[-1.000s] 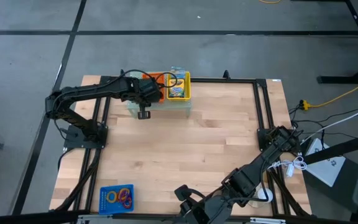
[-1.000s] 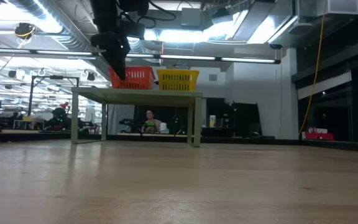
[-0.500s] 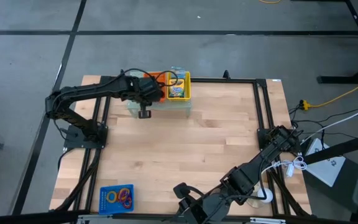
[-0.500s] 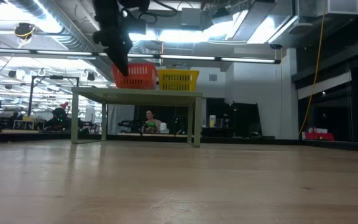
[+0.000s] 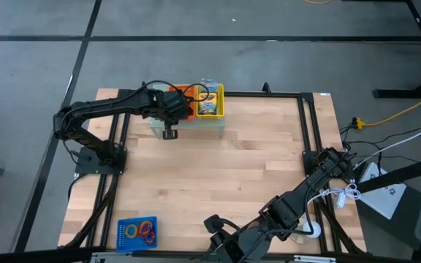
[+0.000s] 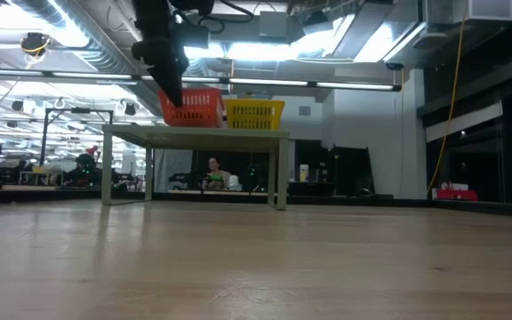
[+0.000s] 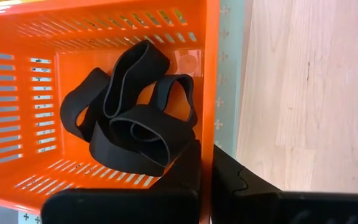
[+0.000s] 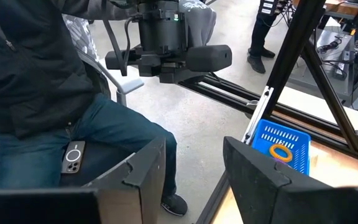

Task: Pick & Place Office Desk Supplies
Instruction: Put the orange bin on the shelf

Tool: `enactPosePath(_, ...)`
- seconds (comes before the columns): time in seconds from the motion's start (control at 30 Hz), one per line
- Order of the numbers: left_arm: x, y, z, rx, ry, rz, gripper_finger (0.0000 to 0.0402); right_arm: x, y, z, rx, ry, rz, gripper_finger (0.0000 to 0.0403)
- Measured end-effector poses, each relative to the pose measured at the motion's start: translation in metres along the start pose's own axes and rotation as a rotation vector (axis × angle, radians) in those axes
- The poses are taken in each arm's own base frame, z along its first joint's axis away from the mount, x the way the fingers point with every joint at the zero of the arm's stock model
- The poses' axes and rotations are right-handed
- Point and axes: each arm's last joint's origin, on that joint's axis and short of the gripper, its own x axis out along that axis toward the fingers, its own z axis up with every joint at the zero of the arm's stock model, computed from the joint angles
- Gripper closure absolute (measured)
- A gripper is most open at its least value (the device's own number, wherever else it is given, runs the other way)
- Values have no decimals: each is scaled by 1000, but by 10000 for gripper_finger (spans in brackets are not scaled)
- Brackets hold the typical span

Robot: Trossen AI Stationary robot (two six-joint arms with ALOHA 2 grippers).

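So the left pincer is up at the far edge of the tabletop, hanging over the orange basket, fingers clenched tight together. From its wrist camera the tips sit right at the basket's side wall; I can't tell for sure if they pinch that wall.

Inside the orange basket there's a tangle of black bands: wide, flat, matte loops, a few of them flopped over each other, one standing up on edge and curling against the rest. They fill the corner of the basket nearest the pincer.

The orange basket sits on top of a pale green riser, with a yellow basket touching it on the side. From above you can see a green-and-yellow crayon box lying in the yellow basket.

Down in the near left corner of the tabletop is a blue basket with rings in it, purple, orange and yellow, all jumbled together.

The right pincer is parked off the near edge, released, its fingers well apart with nothing between them, pointed out into the room at a seated person in jeans.
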Motion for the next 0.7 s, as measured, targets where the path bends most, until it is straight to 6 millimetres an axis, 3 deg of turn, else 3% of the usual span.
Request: enactPosePath(0.7,3,0,0,-6,14,0,381,0,0,0,2,0,0,241)
